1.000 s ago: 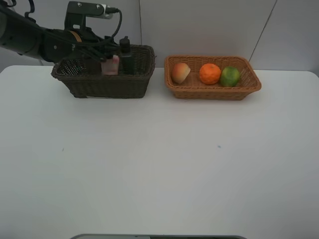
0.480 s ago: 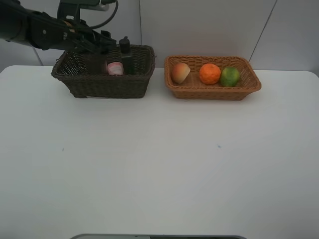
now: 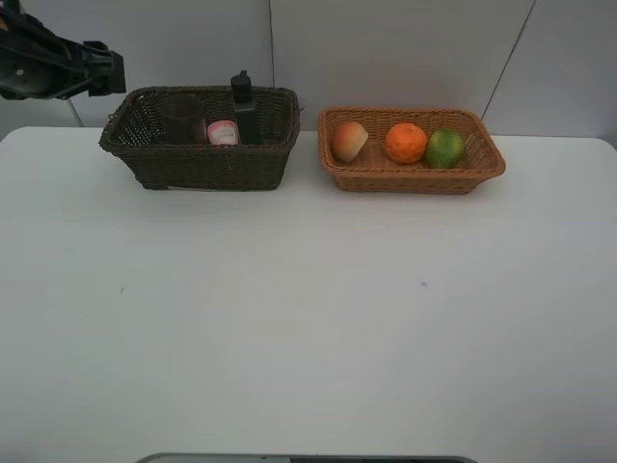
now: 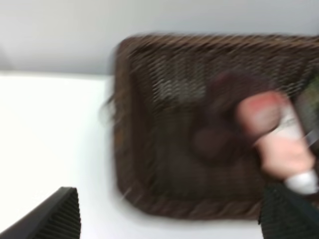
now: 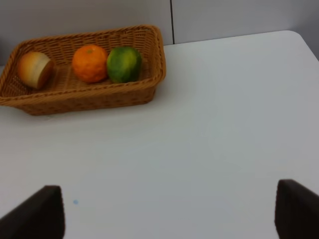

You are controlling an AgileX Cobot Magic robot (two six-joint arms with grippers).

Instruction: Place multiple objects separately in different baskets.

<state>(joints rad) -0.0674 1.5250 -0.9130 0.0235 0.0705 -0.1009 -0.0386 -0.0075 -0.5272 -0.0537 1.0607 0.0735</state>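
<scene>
The dark brown basket (image 3: 212,166) stands at the back left and holds the purple cup (image 3: 181,118), the pink tube (image 3: 223,132) and the dark pump bottle (image 3: 243,106). The light tan basket (image 3: 405,180) to its right holds the red-orange fruit (image 3: 349,141), the orange (image 3: 406,143) and the green citrus (image 3: 444,148). My left gripper (image 3: 108,73) is open and empty, up and to the left of the dark basket. The blurred left wrist view shows that basket (image 4: 119,124), the tube (image 4: 279,139) and the cup (image 4: 224,114). My right gripper (image 5: 167,214) is open and empty above the bare table.
The white table (image 3: 308,318) stretches in front of both baskets. A grey wall stands right behind them. The right wrist view shows the tan basket (image 5: 84,97) with the three fruits. A dark edge (image 3: 308,459) lies at the table's front.
My left gripper let go of the pink tube in the dark basket, then drew back up and to the left, clear of the basket. The tube now lies inside.
</scene>
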